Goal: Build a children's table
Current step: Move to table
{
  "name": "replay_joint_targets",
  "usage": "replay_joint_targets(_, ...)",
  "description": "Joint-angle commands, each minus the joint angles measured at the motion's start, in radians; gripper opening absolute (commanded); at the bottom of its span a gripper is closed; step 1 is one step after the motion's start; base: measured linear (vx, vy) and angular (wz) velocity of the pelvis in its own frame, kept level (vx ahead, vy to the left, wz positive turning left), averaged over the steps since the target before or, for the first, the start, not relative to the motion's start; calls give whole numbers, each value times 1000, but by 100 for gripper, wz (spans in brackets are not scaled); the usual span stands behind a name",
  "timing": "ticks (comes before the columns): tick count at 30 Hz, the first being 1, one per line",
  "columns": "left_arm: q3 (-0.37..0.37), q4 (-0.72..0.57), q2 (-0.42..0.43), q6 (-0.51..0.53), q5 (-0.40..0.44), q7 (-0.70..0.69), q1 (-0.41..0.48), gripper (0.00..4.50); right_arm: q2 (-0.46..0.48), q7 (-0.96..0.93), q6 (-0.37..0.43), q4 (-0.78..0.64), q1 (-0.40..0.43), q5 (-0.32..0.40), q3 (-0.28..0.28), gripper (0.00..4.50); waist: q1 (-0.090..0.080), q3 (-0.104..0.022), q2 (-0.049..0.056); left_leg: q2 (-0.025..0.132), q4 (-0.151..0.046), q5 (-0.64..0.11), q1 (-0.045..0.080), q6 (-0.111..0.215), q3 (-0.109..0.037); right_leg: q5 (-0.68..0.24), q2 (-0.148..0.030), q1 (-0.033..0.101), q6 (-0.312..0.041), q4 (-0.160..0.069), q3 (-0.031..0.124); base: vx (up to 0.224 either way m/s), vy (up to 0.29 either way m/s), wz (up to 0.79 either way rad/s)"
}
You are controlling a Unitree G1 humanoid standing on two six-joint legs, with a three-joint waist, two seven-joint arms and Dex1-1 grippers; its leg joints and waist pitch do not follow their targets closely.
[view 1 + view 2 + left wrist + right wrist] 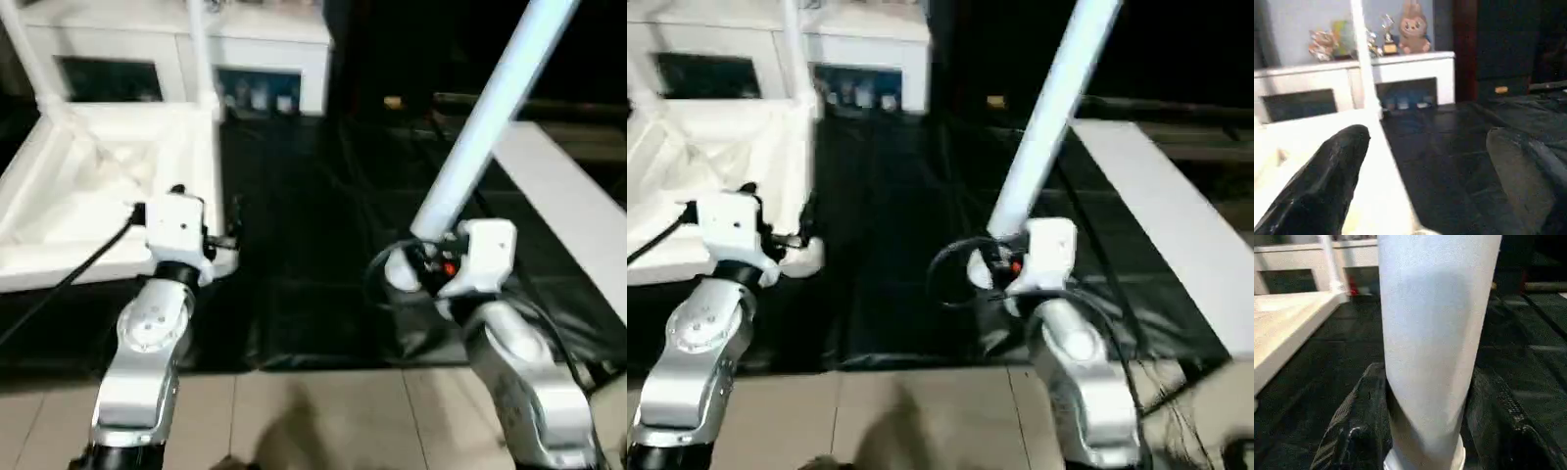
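Tabletop [108,186] is lying underside-up on the dark floor mat [313,255], two legs [201,49] standing in its far corners. One more leg [490,117] is sitting gripped between the right gripper [416,259] fingers, while the left gripper [230,230] fingers are spread, released.

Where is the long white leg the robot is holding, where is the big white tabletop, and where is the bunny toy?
leg [485,127], left eye view, middle of the tube above the right gripper.
tabletop [201,166], left eye view, its raised right rim.
bunny toy [1413,27], left wrist view, its face, on top of the cabinet.
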Motion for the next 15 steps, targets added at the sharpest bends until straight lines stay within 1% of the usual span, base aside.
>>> replay_joint_targets(1,-7,11,3,-9,21,3,-1,437,-10,3,-37,3,-5,-30,0,184,21,-49,-5,1,131,-113,-30,-10,-180,-810,-217,17,63,-270,209,-23,-2,21)
replay_joint_targets(2,-1,22,-5,-17,25,5,-3,437,-14,2,-44,10,-5,-44,0,184,36,-44,7,4,130,-116,-75,-33,-225,-598,-218,79,-45,-230,177,-13,115,0)
replay_joint_targets(3,0,23,-6,-19,25,4,-3,437,-15,1,-44,11,-5,-46,-1,184,42,-37,17,38,81,-169,-27,-23,-227,-399,-189,53,-190,-228,159,-8,182,-5)
replay_joint_targets(4,0,27,-8,-21,26,3,-4,437,-15,1,-46,13,-4,-48,-3,184,42,-37,17,38,81,-169,-27,-23,-227,-399,-189,53,-190,-228,159,-8,182,-5)
replay_joint_targets(5,-1,29,-8,-23,26,3,-5,437,-14,2,-47,14,-4,-49,-3,184,42,-51,47,49,-15,-131,13,43,-207,-221,-96,53,-288,-193,108,-92,217,31)
replay_joint_targets(6,-6,37,-8,-31,27,7,-6,437,-14,2,-50,16,-3,-53,-4,184,-16,-76,100,76,-81,-13,133,275,-219,-56,66,-67,-202,-28,6,-71,232,28)
replay_joint_targets(7,-9,40,-9,-33,25,11,-7,437,-15,3,-53,16,-2,-55,-4,184,-34,-69,104,79,-103,22,114,328,-216,-58,76,-71,-134,18,-11,-71,232,28)
replay_joint_targets(8,-9,41,-10,-33,24,12,-7,437,-15,4,-54,16,-2,-55,-4,184,-25,-64,102,88,-123,13,87,375,-204,-56,68,-74,-47,48,-33,-63,236,9)
replay_joint_targets(9,-13,50,-14,-39,22,19,-7,437,-16,5,-56,17,0,-55,0,184,-29,-55,85,96,-139,-59,80,378,-194,-36,52,-69,-11,40,-37,-85,208,-1)
replay_joint_targets(10,-13,51,-16,-40,22,19,-7,437,-16,5,-57,18,1,-55,0,184,-27,-54,70,88,-152,-198,85,305,-178,-2,32,-54,-12,5,-27,-85,208,-1)
replay_joint_targets(11,-14,54,-18,-43,21,20,-7,437,-17,5,-57,18,1,-55,2,184,-27,-53,46,88,-159,-275,78,256,-174,0,4,-40,-8,-32,1,-102,171,-4)
replay_joint_targets(12,-11,61,-24,-55,32,36,-9,437,-16,6,-62,23,0,-58,5,184,18,-42,6,49,-28,-421,57,70,-143,-198,-195,-41,-48,-193,142,-121,143,11)
replay_joint_targets(13,-8,68,-33,-51,22,31,-14,437,-15,8,-67,28,-1,-63,8,184,23,-50,-12,7,102,-300,33,19,-181,-273,-246,-25,-75,-244,199,-121,143,11)
replay_joint_targets(14,-11,80,-32,-55,41,43,-23,437,-15,9,-72,33,-3,-71,13,184,1,-32,15,20,113,-123,-5,-82,-239,-392,-211,31,-152,-215,128,-91,144,-7)
replay_joint_targets(15,-13,96,-35,-58,46,47,-35,437,-14,11,-76,39,-7,-78,15,184,-25,-33,50,35,-1,-184,24,-169,-228,-444,-47,14,-164,-183,-9,-68,191,-36)
